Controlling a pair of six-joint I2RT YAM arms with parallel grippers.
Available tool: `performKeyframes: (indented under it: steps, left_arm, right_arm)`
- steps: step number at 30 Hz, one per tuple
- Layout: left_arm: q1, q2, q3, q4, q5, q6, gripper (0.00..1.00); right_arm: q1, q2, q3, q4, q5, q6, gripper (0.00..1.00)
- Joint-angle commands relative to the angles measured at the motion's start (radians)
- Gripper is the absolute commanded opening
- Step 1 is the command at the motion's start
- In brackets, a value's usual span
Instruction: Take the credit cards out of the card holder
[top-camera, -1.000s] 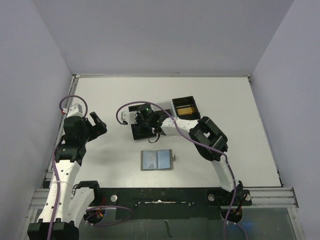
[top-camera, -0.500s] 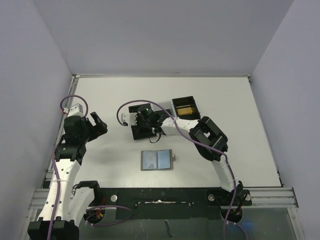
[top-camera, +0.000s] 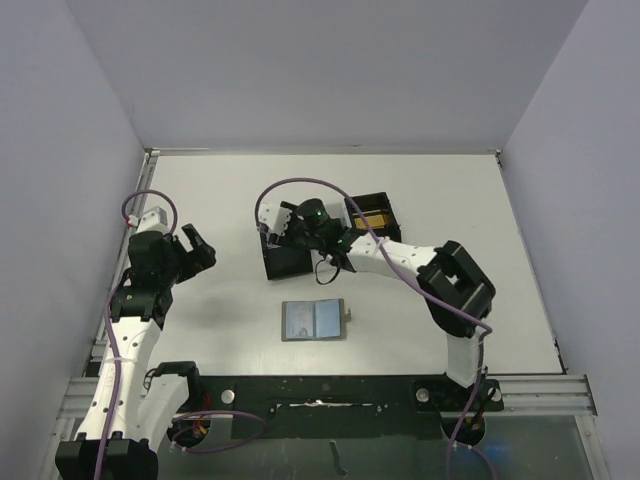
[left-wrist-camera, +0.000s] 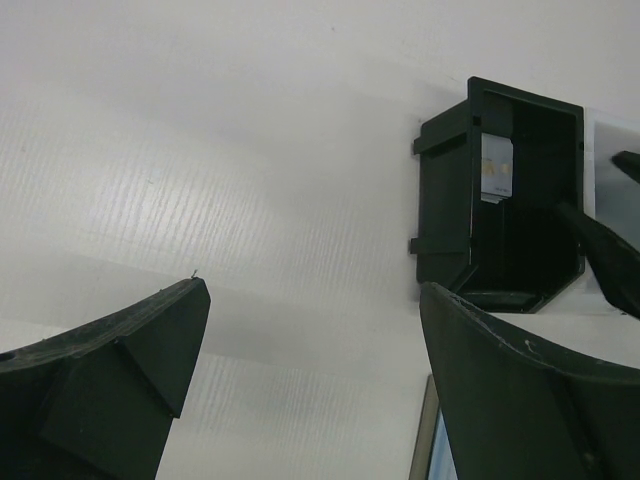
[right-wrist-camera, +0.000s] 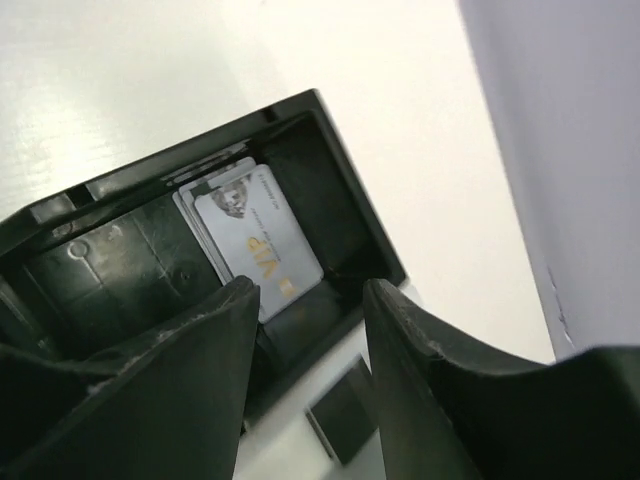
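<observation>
The card holder (top-camera: 313, 320) lies open and flat near the table's front, blue-grey inside up, with its snap tab to the right. Its edge shows in the left wrist view (left-wrist-camera: 428, 448). My right gripper (top-camera: 278, 233) is open and empty over the black tray (top-camera: 287, 260). In the right wrist view its jaws (right-wrist-camera: 310, 330) frame a tray compartment (right-wrist-camera: 130, 260) holding stacked silver cards (right-wrist-camera: 256, 243), the top one marked VIP. My left gripper (top-camera: 197, 250) is open and empty, off to the left, with bare table between its fingers (left-wrist-camera: 310, 340).
A second black compartment (top-camera: 368, 215) with a gold card stands at the back right of the tray. The left wrist view shows the tray (left-wrist-camera: 500, 190) with a card inside. A small dark flat piece (right-wrist-camera: 345, 420) lies beside the tray.
My right arm's elbow has swung to the right and its wrist has shifted right and back, with the gripper still over the tray. The left arm and card holder have not moved.
</observation>
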Motion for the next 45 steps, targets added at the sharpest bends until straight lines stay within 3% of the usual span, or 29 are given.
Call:
performKeyframes:
  steps: [1, 4, 6, 9, 12, 21, 25, 29, 33, 36, 41, 45]
  left_arm:
    - [0.007, -0.003, -0.004, 0.067, 0.034, 0.03, 0.87]
    - [0.006, 0.003, -0.006, 0.072, 0.05, 0.038, 0.87]
    - [0.006, 0.007, -0.005, 0.071, 0.052, 0.04, 0.87]
    - [0.006, 0.012, -0.007, 0.071, 0.058, 0.043, 0.87]
    - [0.006, 0.015, -0.008, 0.073, 0.062, 0.045, 0.87]
    - [0.003, 0.032, -0.008, 0.068, 0.059, 0.046, 0.87]
    - [0.002, 0.039, -0.007, 0.067, 0.058, 0.046, 0.87]
    - [0.001, 0.038, -0.007, 0.067, 0.058, 0.046, 0.87]
    - [0.0, 0.033, -0.008, 0.065, 0.055, 0.045, 0.87]
    - [-0.002, 0.032, -0.009, 0.066, 0.056, 0.046, 0.87]
    - [-0.004, 0.029, -0.008, 0.064, 0.055, 0.045, 0.87]
    - [-0.004, 0.023, -0.01, 0.067, 0.056, 0.045, 0.87]
  right_arm:
    - [-0.003, -0.239, -0.145, 0.258, 0.045, 0.199, 0.49]
    - [-0.005, -0.366, -0.252, 0.32, 0.171, 0.368, 0.57]
    - [-0.005, -0.434, -0.295, 0.268, 0.233, 0.486, 0.64]
    - [-0.007, -0.523, -0.337, 0.146, 0.288, 0.645, 0.82]
    - [-0.015, -0.608, -0.429, 0.091, 0.236, 0.759, 0.98]
    - [-0.025, -0.851, -0.796, 0.258, 0.161, 1.233, 0.98]
    - [-0.029, -0.892, -0.912, 0.346, 0.091, 1.327, 0.97]
    - [0.051, -0.853, -0.885, 0.249, 0.166, 1.416, 1.0]
    - [0.192, -0.758, -0.815, 0.118, 0.41, 1.492, 0.87]
    - [0.261, -0.673, -0.755, 0.064, 0.486, 1.527, 0.76]
    - [0.315, -0.561, -0.673, 0.022, 0.501, 1.56, 0.67]
    - [0.325, -0.466, -0.57, -0.119, 0.518, 1.609, 0.62]
